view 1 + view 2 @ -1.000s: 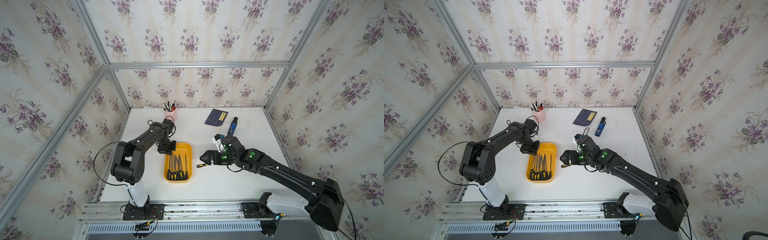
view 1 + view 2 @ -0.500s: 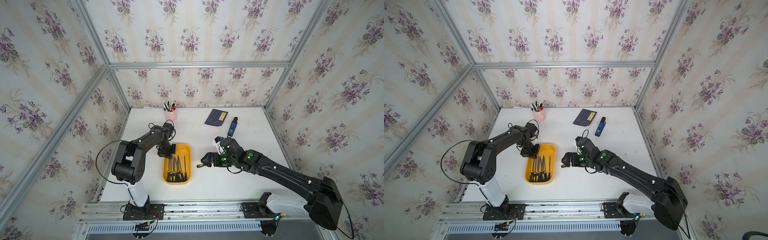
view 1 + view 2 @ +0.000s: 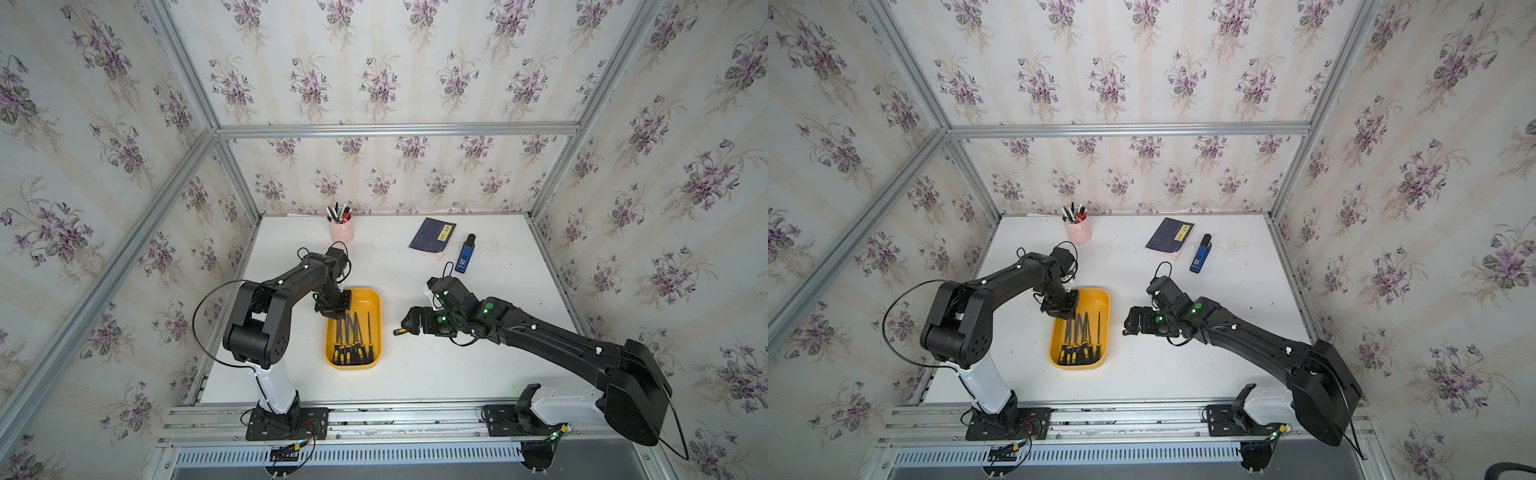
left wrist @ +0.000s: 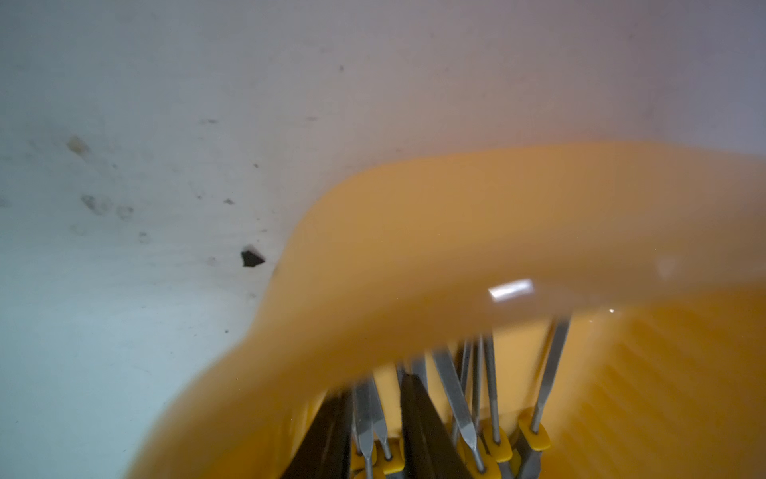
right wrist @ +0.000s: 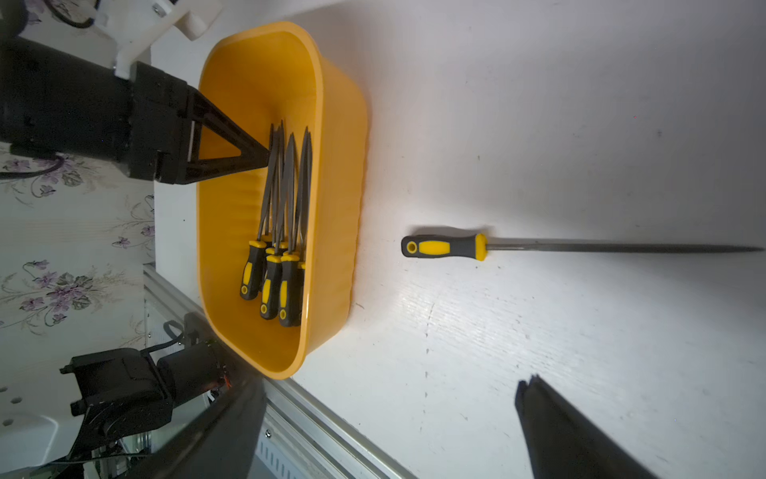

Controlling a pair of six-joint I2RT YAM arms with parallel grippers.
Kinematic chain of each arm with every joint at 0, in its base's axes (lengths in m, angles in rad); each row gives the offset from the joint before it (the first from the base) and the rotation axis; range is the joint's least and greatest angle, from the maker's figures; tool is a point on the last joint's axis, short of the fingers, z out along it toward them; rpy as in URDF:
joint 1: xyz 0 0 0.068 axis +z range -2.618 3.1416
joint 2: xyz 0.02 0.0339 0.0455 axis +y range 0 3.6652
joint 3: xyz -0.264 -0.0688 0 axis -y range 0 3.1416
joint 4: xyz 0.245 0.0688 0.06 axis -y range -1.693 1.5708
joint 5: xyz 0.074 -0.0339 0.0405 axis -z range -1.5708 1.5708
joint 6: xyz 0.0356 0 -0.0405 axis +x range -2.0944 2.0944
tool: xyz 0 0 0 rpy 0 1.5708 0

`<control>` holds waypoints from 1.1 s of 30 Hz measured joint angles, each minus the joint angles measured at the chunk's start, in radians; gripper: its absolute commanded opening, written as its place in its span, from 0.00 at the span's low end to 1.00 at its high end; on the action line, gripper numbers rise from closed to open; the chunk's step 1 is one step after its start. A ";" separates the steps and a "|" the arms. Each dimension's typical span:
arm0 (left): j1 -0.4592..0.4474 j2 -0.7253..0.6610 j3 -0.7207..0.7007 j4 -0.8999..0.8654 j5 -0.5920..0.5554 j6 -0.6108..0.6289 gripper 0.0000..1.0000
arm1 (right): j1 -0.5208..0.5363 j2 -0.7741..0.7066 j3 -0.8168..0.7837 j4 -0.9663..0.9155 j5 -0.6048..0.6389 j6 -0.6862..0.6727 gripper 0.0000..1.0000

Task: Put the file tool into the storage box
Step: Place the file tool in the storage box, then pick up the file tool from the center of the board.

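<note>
In a top view the left gripper (image 3: pixel 337 316) has dipped into the shallow orange-yellow plastic storage box's (image 3: pixel 368 300) upper-left corner.

Left wrist: its jaws have just slackened over the boxed file blades (image 4: pixel 551 365), so the drop-off is likely done.

Right wrist: the right gripper (image 5: pixel 391 385), jaws spread and empty, is above the last yellow-and-black-handled file tool (image 5: pixel 452 247), which lies on the white counter (image 5: pixel 580 124) beside the box.

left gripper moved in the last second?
Yes: the left gripper has moved slightly away from the pink pen cup, further in over the storage box.

glossy plastic storage box (image 5: pixel 344 186), dull metal file tool (image 5: pixel 580 247).
</note>
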 measured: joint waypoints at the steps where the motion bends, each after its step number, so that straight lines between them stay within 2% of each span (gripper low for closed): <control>1: 0.000 -0.004 0.000 0.000 0.000 -0.002 0.35 | 0.000 0.013 0.009 -0.006 0.002 0.002 1.00; 7: 0.000 -0.068 0.059 -0.041 -0.007 -0.010 0.48 | -0.013 0.067 0.021 -0.038 0.017 0.066 1.00; 12: -0.031 -0.117 0.169 -0.095 -0.008 -0.019 0.51 | -0.050 0.052 0.000 -0.052 0.025 0.129 1.00; 14: -0.076 -0.140 0.210 -0.113 -0.004 -0.020 0.51 | -0.080 0.028 -0.011 -0.065 0.036 0.154 1.00; 17: -0.192 -0.159 0.281 -0.127 0.015 0.001 0.51 | -0.135 -0.037 -0.040 -0.085 0.056 0.195 1.00; 22: -0.385 -0.092 0.428 -0.163 0.011 0.115 0.51 | -0.223 -0.156 -0.072 -0.116 0.076 0.219 1.00; 26: -0.449 -0.033 0.482 -0.186 -0.043 0.199 0.51 | -0.273 -0.219 -0.084 -0.159 0.072 0.206 1.00; 33: -0.541 0.027 0.422 -0.158 -0.076 0.300 0.51 | -0.364 -0.304 -0.122 -0.220 0.042 0.157 1.00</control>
